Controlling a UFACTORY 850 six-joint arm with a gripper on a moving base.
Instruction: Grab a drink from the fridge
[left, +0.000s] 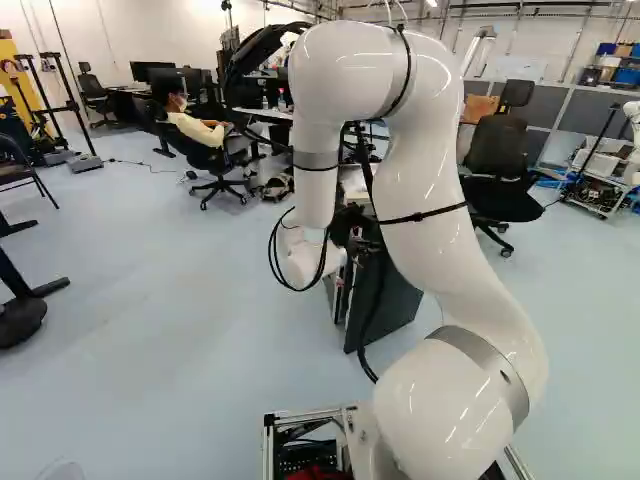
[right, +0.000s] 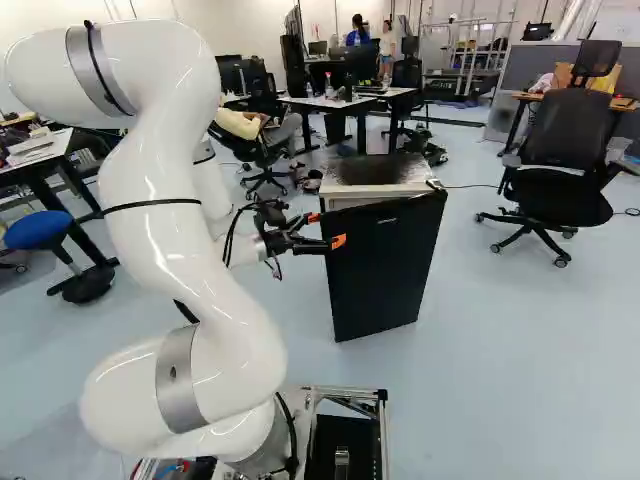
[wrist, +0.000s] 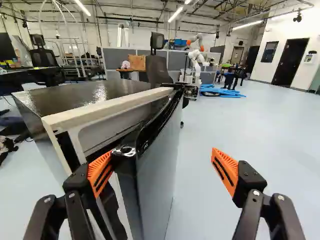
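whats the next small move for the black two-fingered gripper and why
Probably ease the gripper toward the outer side of the glossy black fridge door, nudging it wider: the door stands ajar, one orange-padded finger is at the gap, the other is clear outside.

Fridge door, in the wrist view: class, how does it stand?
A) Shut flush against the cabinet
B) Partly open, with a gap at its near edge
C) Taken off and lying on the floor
B: the fridge door stands away from the cabinet at its near edge, and the gap narrows toward the far end.
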